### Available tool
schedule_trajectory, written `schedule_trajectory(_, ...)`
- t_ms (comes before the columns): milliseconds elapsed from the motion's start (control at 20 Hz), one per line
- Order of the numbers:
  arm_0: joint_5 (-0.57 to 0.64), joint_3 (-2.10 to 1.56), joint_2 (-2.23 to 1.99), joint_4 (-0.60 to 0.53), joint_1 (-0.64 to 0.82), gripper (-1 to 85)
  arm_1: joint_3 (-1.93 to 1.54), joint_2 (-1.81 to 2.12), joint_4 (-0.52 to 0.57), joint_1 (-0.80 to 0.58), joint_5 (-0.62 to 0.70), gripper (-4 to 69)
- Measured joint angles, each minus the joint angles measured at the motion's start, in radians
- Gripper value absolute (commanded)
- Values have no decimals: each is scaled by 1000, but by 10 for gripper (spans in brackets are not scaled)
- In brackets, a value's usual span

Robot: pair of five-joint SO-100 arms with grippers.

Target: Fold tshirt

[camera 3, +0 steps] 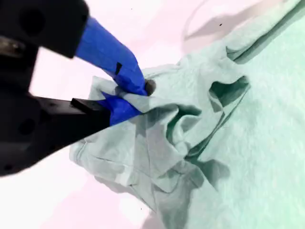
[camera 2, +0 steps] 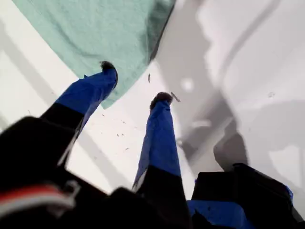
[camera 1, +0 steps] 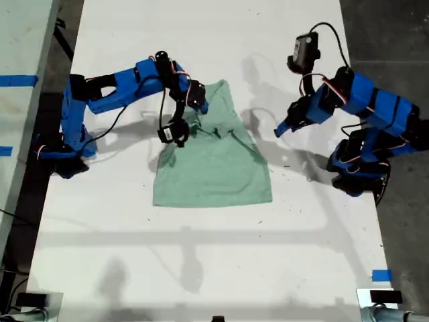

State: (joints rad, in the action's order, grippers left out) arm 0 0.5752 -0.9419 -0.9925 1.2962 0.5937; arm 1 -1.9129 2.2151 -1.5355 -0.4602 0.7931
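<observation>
Plainly unprinted tshirt (pinched in my second pincer).

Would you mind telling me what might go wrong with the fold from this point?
My second gripper is shut on a bunched wad of the tshirt, so pulling may drag several layers and skew the fold. My first gripper is open above the table at the cloth's edge, holding nothing, so that side is unpinned and the whole shirt could slide.

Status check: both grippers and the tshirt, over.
My first gripper open, off the cloth edge. My second gripper shut on bunched tshirt fabric. Table around it shows no obstacles.
</observation>
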Motion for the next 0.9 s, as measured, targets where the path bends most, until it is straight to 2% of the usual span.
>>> schedule_trajectory(50,2,5,15,-21,0,289,-11,9,0,-2,0,195)
schedule_trajectory(200,14,6,44,-38,15,362,-17,11,2,-2,-8,194)
schedule_trajectory(450,44,6,8,63,35,325,-41,15,8,11,-8,230)
schedule_trajectory(650,41,-104,-201,167,-2,321,-57,35,15,60,-14,262)
schedule_trajectory(800,-14,-351,-402,161,-94,311,-112,37,43,129,-41,271)
schedule_trajectory(900,-80,-557,-569,103,-147,304,-176,52,94,172,-64,273)
